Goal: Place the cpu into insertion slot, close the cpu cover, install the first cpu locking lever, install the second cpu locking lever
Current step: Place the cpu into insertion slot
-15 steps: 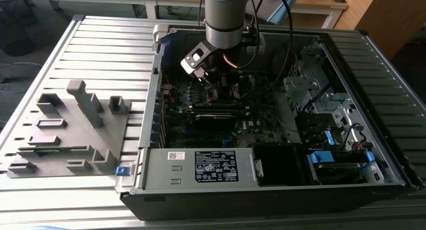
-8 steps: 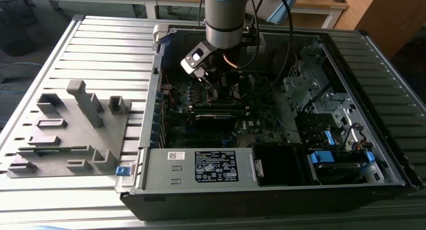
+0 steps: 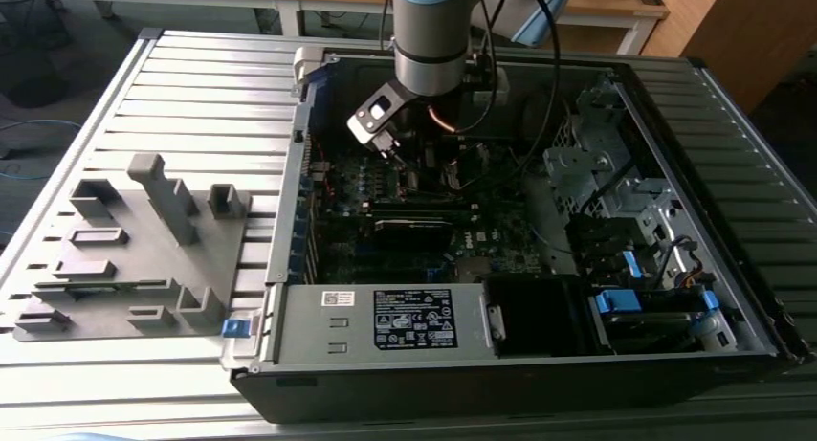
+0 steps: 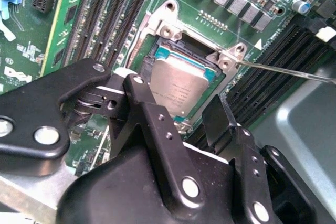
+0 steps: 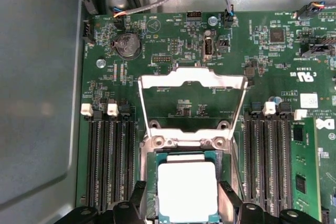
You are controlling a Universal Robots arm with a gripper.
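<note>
Silver-grey cpu [image 5: 187,192]: looks light, stiff, delicate; wants holding by opposite edges. Flanked by gripper [image 5: 182,186]; cannot tell whether clamped.

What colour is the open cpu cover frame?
The thin square metal cpu cover frame is plain silver, best seen in the first wrist view.

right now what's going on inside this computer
A robot arm is reaching down into an open computer case. Its gripper sits right at the chip, which lies in the socket on the green board. The metal cover frame is flipped up and back off the socket, so it is not yet closed. In the second wrist view, a thin lever rod juts out sideways, unlatched.
</note>
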